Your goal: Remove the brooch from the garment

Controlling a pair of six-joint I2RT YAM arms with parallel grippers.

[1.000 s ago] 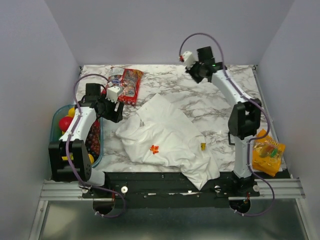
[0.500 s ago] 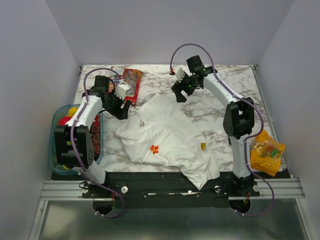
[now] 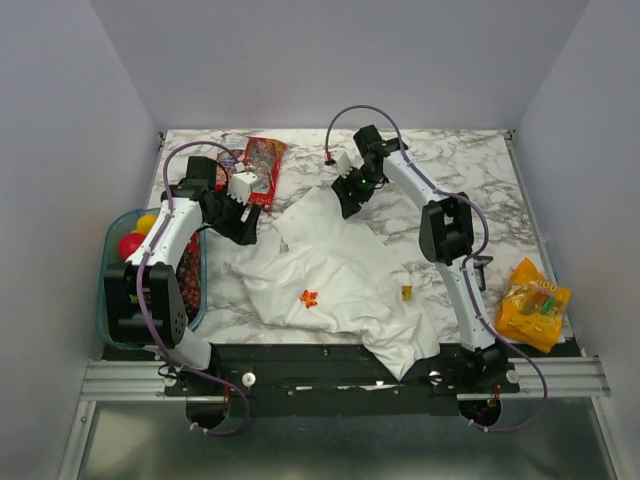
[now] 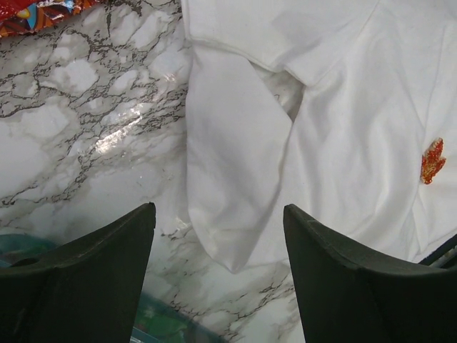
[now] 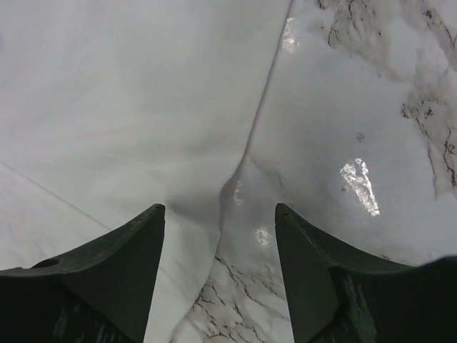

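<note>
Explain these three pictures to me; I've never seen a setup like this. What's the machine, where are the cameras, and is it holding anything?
A robot's left arm and right arm are bolted to the near edge of a marble table. The overhead view looks down from behind them. The other two views come from a camera on each wrist; the dark wedges there are the left fingers and right fingers. A crumpled white T-shirt lies mid-table with a tiny orange-red brooch on it. Around it are a red snack packet, a bin of toy fruit and an orange packet. Both pairs of fingers are spread open above the shirt's edges, holding nothing.
</note>
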